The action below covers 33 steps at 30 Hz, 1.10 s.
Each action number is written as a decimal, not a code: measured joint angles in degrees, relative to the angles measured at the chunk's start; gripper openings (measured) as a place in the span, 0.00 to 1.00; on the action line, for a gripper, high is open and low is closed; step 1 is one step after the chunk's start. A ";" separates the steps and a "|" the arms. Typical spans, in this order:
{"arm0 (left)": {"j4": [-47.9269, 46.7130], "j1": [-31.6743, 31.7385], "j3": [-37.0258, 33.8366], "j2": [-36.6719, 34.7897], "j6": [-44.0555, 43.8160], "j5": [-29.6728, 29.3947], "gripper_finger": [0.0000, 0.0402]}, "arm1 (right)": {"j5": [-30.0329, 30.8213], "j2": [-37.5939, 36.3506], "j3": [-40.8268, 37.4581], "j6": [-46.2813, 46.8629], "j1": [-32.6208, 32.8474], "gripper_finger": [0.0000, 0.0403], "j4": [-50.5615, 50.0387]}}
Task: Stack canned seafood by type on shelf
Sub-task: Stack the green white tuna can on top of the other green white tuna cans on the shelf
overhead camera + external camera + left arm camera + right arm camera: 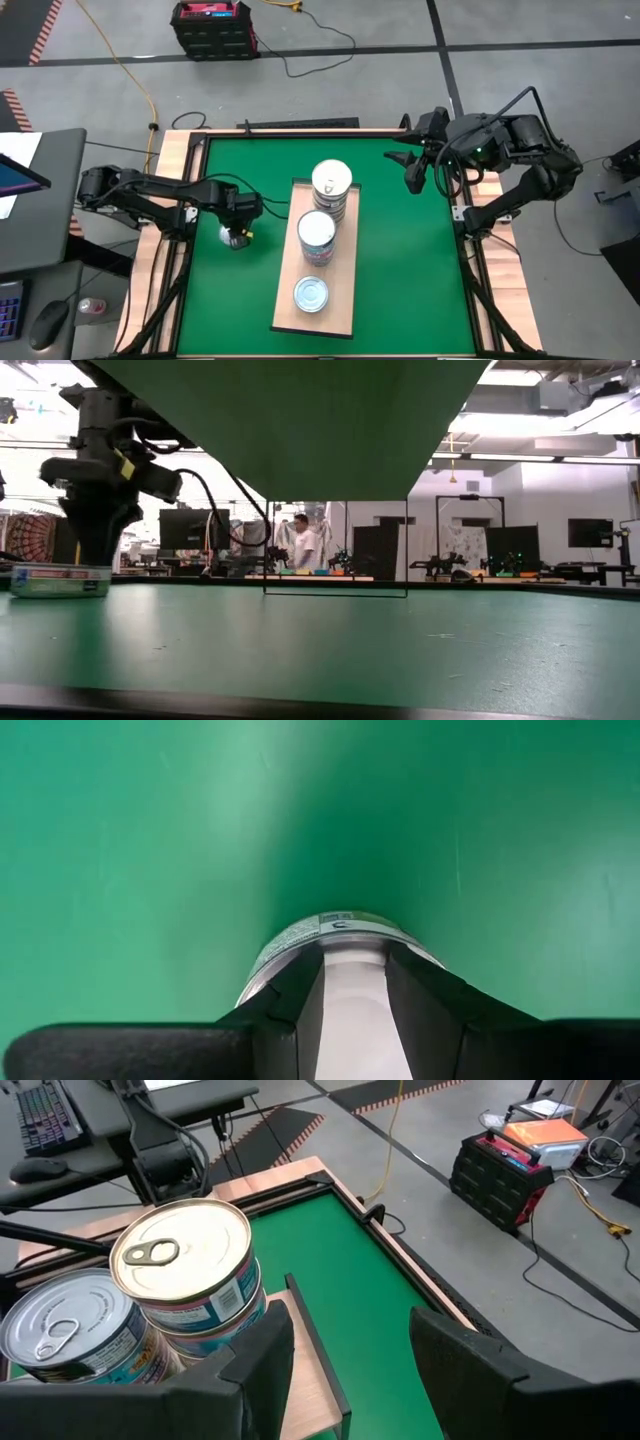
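Cans: three lots on the shelf (pixel 340 300), which lies lengthwise mid-mat (pixel 400 260). Far stack (pixel 331 187), gold-topped, several high. Middle stack (pixel 317 237), silver-topped, just beside it. Near can (pixel 311 294), single, silver lid, apart from the stacks. A fourth can (pixel 236 238) sits off the shelf on the mat, to the shelf's left.

L gripper (pixel 238 228) is down over that can. L wrist view shows both fingers (pixel 290 1010) nearly closed over the can's top rim, can resting on the mat. Low view: can (pixel 60 580) flat on the mat under the gripper (pixel 95 555).

R gripper (pixel 412 170) hovers at the mat's far-right corner, well apart from the shelf, fingers (pixel 255 1355) spread, nothing between them.

Person (pixel 303 545) in the room beyond the table.
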 joint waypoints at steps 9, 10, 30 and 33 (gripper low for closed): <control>5.18 3.32 0.08 -2.49 -2.32 -4.55 0.26 | 0.00 0.00 0.00 0.17 0.00 0.57 0.00; 4.36 4.01 0.31 -3.19 -1.38 -3.55 0.26 | 0.00 0.00 0.00 0.17 0.00 0.57 -0.01; 1.28 21.94 1.06 1.09 17.25 11.95 0.26 | -0.02 0.00 0.00 0.63 0.00 0.57 1.23; 1.05 22.60 1.79 3.65 18.64 13.75 0.19 | -0.02 0.00 0.00 0.63 -0.08 0.57 1.23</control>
